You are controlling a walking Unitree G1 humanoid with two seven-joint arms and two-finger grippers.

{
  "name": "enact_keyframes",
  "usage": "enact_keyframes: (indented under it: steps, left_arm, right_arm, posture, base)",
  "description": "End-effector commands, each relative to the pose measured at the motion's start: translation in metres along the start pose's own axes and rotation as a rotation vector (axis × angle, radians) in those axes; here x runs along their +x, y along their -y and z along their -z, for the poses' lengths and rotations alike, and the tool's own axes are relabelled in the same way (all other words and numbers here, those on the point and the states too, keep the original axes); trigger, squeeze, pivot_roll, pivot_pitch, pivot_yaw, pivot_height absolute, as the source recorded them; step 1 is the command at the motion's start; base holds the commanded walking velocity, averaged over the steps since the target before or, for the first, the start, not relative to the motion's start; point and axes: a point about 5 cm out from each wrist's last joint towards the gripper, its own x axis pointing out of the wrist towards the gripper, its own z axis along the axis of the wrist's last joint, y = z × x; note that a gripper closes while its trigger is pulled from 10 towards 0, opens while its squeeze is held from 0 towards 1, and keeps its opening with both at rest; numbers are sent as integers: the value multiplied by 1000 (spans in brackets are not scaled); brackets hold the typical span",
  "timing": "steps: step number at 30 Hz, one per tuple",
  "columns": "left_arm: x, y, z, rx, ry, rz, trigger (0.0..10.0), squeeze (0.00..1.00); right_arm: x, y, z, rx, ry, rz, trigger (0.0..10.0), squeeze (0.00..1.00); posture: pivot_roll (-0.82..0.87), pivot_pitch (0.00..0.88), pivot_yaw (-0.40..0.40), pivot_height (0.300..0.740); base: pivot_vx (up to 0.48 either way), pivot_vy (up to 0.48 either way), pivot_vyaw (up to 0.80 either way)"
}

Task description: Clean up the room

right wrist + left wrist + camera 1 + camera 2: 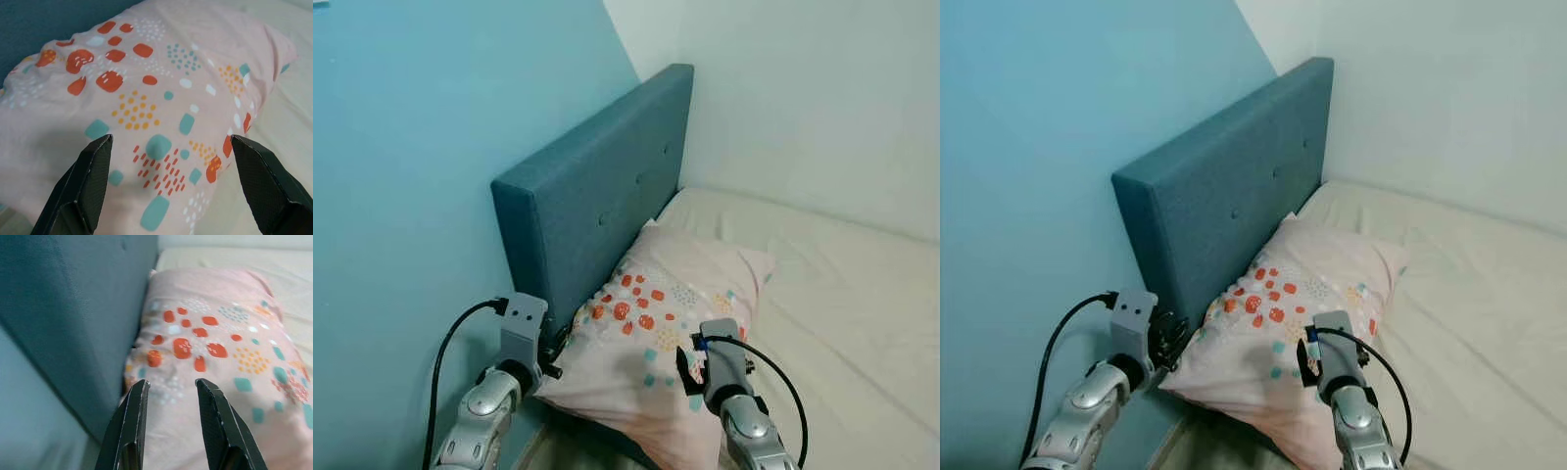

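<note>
Pink: one pillow (675,323) before two open tools.

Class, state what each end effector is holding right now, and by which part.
Nothing is held: the left end effector and right end effector are open over the pillow.

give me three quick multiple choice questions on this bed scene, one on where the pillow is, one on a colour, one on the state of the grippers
1. Where does the pillow lie?
A. on the floor
B. on the mattress, against the headboard
C. at the foot of the bed

2. What colour is the headboard?
A. teal blue
B. white
C. brown

3. How do the fingers of the right gripper stand?
A. shut on the pillow
B. wide apart above the pillow
C. shut on nothing

Answers:
1. B, its edge leans on the padded board at the head of the bed.
2. A, darker than the light blue wall beside it.
3. B, the right wrist view shows patterned fabric between them; the left gripper is open too.
</note>
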Motion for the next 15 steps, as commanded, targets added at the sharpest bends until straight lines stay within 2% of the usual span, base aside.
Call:
enact_keyframes:
  steps: [1, 15]
  left_arm:
    - [-2, 5, 8, -8, -18, 34, 10000, 0]
    - [0, 8, 9, -29, -3, 49, 10000, 0]
  right_arm:
    - [-2, -3, 0, 14, 2, -27, 10000, 0]
    - [-3, -5, 1, 5, -3, -47, 10000, 0]
  posture:
    - [10, 27, -50, 740]
    - [0, 25, -54, 740]
  base:
    - [0, 0, 0]
    - [344, 0, 0]
